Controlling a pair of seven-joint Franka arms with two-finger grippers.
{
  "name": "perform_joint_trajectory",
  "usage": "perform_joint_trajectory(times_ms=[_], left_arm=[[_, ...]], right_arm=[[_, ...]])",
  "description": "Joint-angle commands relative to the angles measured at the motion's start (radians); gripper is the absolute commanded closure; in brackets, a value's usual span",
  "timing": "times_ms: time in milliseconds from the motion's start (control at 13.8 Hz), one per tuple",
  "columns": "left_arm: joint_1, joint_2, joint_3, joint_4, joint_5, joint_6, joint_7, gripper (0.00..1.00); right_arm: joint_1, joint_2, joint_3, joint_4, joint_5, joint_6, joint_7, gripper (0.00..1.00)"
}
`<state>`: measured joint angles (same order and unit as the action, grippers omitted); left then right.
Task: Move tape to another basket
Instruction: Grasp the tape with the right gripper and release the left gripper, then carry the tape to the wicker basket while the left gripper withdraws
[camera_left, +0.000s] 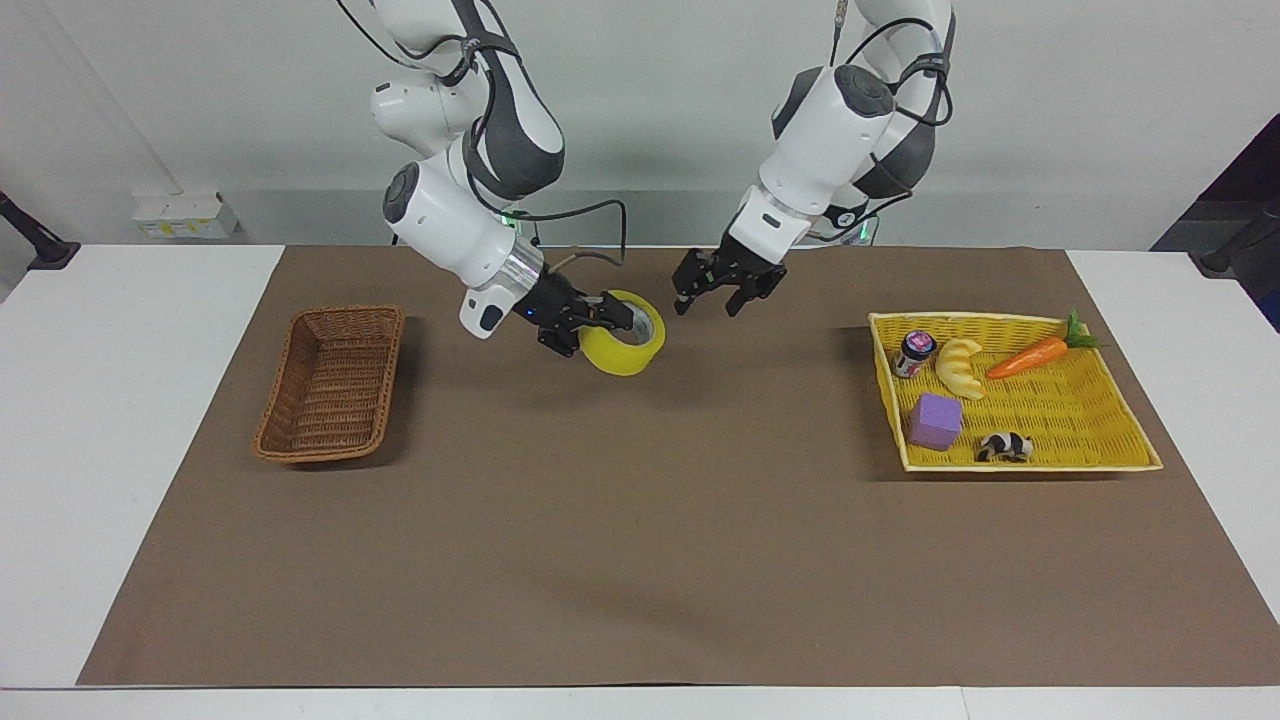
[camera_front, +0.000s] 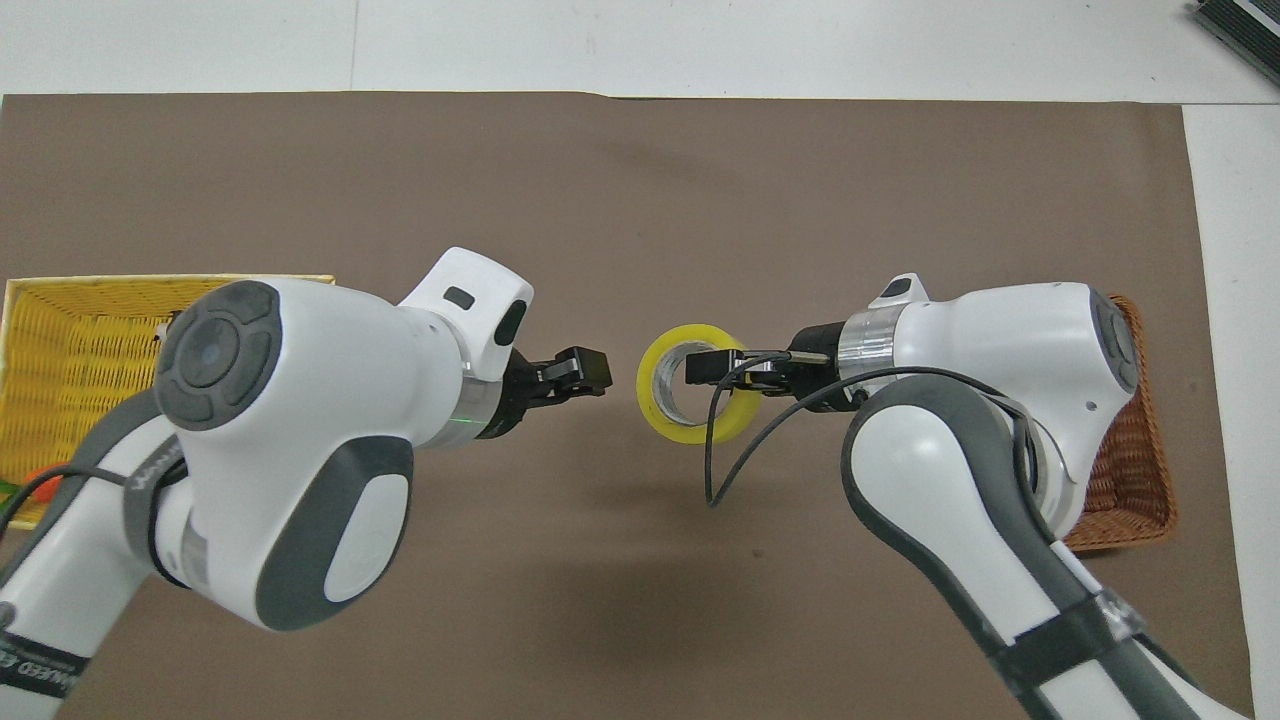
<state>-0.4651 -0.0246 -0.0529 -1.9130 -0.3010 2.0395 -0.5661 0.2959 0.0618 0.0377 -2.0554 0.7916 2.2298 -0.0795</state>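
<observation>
— Two grippers are up over the middle of the brown mat (camera_left: 640, 560). What has each one got?

— The right gripper (camera_left: 612, 318) has the tape (camera_left: 625, 352): one finger goes inside the grey-white core, the other sits outside the yellow wall, and they are clamped on that wall. The roll hangs tilted in the air above the mat, clear of the surface. The overhead view shows the same hold, right gripper (camera_front: 712, 372) reaching into the ring of the tape (camera_front: 668, 420).

— And the left one?

— The left gripper (camera_left: 717, 293) holds nothing. Its fingers are spread apart and it hangs just beside the roll, not touching it, toward the left arm's end.

— Where do the baskets lie?

— The basket (camera_left: 331, 385), brown wicker, sits at the right arm's end of the mat with nothing in it. The yellow tray (camera_left: 1040, 405) sits at the left arm's end and holds a carrot (camera_left: 1030, 357), a croissant toy (camera_left: 961, 366), a small jar (camera_left: 914, 353), a purple block (camera_left: 936, 421) and a black-and-white figure (camera_left: 1004, 446).
</observation>
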Motion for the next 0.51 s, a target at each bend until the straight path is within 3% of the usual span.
perform_joint_trajectory(times_ms=[0, 217, 434], left_arm=[[0.078, -0.026, -0.007, -0.023, 0.115, -0.071, 0.115, 0.02], [0.199, -0.04, -0.007, -0.023, 0.232, -0.14, 0.372, 0.0], [0.339, -0.061, -0.005, -0.005, 0.235, -0.142, 0.68, 0.0]], right_arm=[[-0.027, 0.009, -0.002, 0.03, -0.093, -0.047, 0.046, 1.0], [-0.089, 0.012, -0.002, 0.104, -0.219, -0.171, 0.084, 1.0], [-0.127, 0.009, -0.006, 0.182, -0.371, -0.269, 0.168, 1.0]])
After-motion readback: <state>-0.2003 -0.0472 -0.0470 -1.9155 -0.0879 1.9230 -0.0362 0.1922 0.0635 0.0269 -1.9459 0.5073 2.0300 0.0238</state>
